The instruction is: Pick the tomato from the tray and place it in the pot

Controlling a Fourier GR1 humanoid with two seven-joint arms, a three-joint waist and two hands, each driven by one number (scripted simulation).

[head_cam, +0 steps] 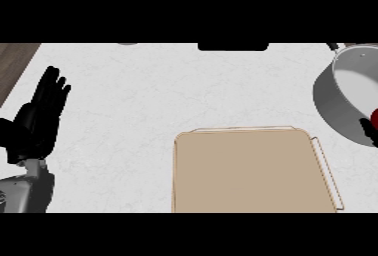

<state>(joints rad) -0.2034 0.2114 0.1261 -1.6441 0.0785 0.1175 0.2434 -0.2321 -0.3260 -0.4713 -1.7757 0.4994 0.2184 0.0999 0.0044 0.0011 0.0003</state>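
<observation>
The tray (251,170) lies flat on the white counter (148,90), near and a little right of centre, a tan rectangle with rounded far corners and a thin rail along its right side. Nothing rests on it.

The pot (328,107) stands to the far right, apart from the tray, cut off by the right edge. Its grey wall and pale inside show, and a dark handle stub (334,46) sticks out at its far side.

The tomato (375,117) shows only as a small red patch at the right edge, at the pot's near rim and well clear of the tray. The right hand (367,131) is almost wholly out of view (just a black finger shows). That finger curls against the tomato's near left side, holding it.

The left hand (37,125) rests at the left edge, away from tray and pot. Its fingers are straight, close together, pointing far and holding nothing. Its grey forearm (26,192) comes in from the near left corner.

A brown strip (15,60) borders the counter at far left, and a dark block (232,46) sits at the far edge.
</observation>
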